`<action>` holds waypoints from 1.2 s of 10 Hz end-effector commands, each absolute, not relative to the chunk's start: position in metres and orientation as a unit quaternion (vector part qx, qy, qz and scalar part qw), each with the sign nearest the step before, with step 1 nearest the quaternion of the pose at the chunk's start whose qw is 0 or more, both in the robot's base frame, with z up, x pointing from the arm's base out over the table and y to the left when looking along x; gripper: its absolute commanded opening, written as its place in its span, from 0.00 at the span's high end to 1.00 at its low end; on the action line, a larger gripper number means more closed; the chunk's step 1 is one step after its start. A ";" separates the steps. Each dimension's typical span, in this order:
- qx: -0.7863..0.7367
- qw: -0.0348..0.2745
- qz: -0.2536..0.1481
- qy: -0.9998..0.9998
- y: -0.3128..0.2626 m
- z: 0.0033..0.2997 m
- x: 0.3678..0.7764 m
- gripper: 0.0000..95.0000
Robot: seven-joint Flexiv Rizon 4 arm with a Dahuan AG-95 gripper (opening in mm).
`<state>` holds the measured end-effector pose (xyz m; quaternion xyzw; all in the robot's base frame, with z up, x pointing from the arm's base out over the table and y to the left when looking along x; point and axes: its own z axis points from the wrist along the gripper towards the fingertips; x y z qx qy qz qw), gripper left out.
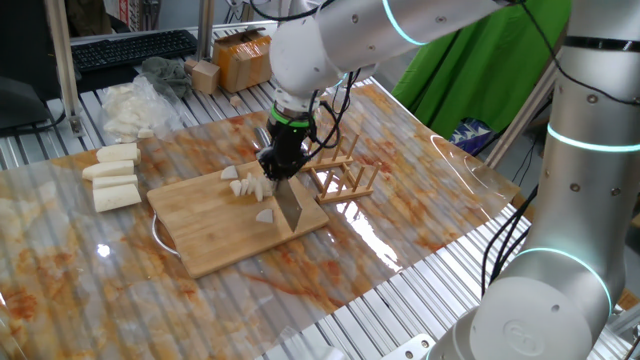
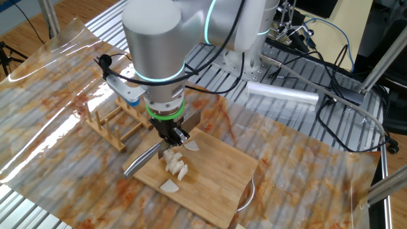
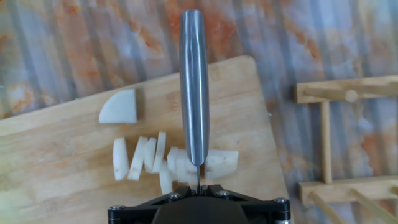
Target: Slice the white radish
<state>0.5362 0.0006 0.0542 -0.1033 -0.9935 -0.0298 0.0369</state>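
1. Closest in, seen from the hand view, the claw (image 3: 198, 208) is clamped on the knife (image 3: 194, 87), whose steel handle runs straight away from the camera and whose blade stands edge-down among the pieces.
2. The white radish (image 3: 168, 160) lies already cut on the cutting board (image 3: 56, 174): a loose row of slices leaning against one another, the row running crosswise to the knife, with one chunk on the far side of the blade (image 3: 221, 163).
3. Two quarter-round pieces sit apart from the row, one on each side.
4. The board's corner ends just beyond the knife; bare wood lies open to the left of the slices.
5. Beside that edge stands a wooden rack (image 1: 342, 178), near the claw's side.
6. Farther across the bench (image 1: 60, 250), three long radish blocks (image 1: 112, 177) lie grouped, close beside the board.
7. Beyond them is a heap of white scraps (image 1: 125, 105) on clear plastic.
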 end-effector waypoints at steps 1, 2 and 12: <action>-0.103 0.044 -0.028 -0.993 -0.001 0.066 0.534 1.00; -0.101 0.044 -0.027 -0.994 -0.001 0.068 0.534 1.00; -0.086 0.042 -0.018 -0.995 -0.017 0.073 0.532 1.00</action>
